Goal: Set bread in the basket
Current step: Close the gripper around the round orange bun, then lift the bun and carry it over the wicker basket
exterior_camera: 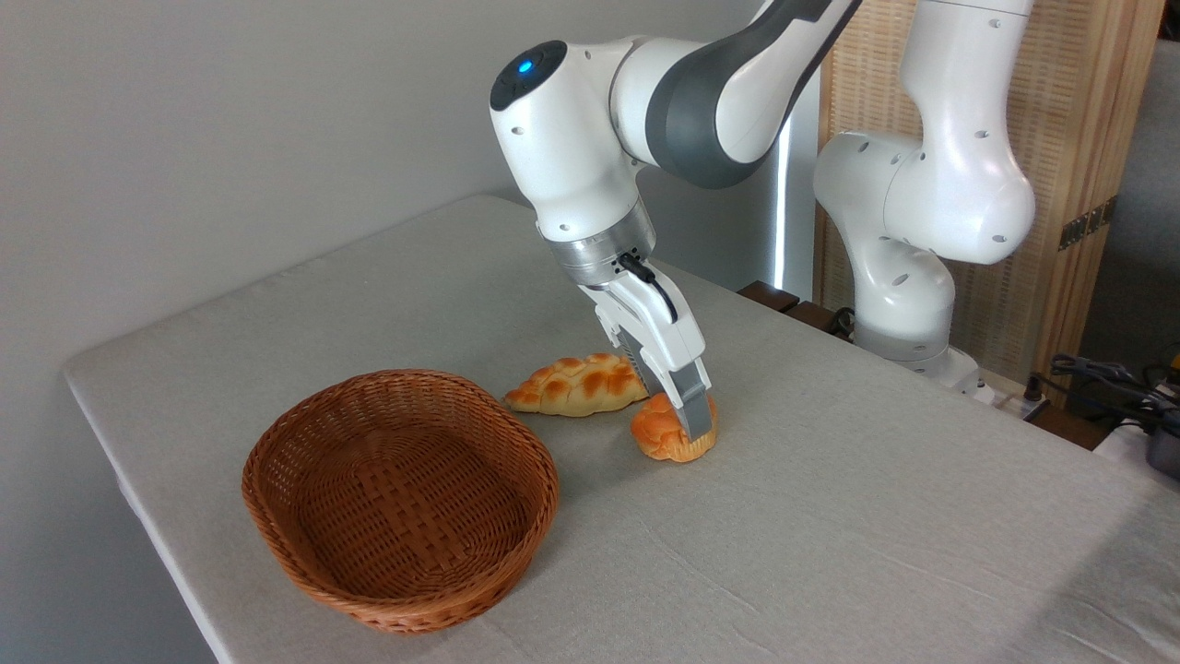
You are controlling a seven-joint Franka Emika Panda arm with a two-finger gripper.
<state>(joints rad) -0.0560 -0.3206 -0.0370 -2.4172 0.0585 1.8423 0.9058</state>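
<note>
The bread (656, 430), a small round orange-golden bun, sits on the grey tablecloth right of centre. My gripper (680, 417) has come down over it. The near finger (699, 415) stands against the bun's right front side, and the far finger is mostly hidden behind the bun. The jaws stand apart astride the bun, which keeps its round shape. The basket (277, 516), an oval brown wicker one, lies to the lower left with nothing in it, about a hand's width from the bun.
A longer braided golden loaf (576, 385) lies just behind and left of the bun, close to the gripper. The table's left edge (138, 498) runs beside the basket. The arm's white base (908, 304) stands at the back right.
</note>
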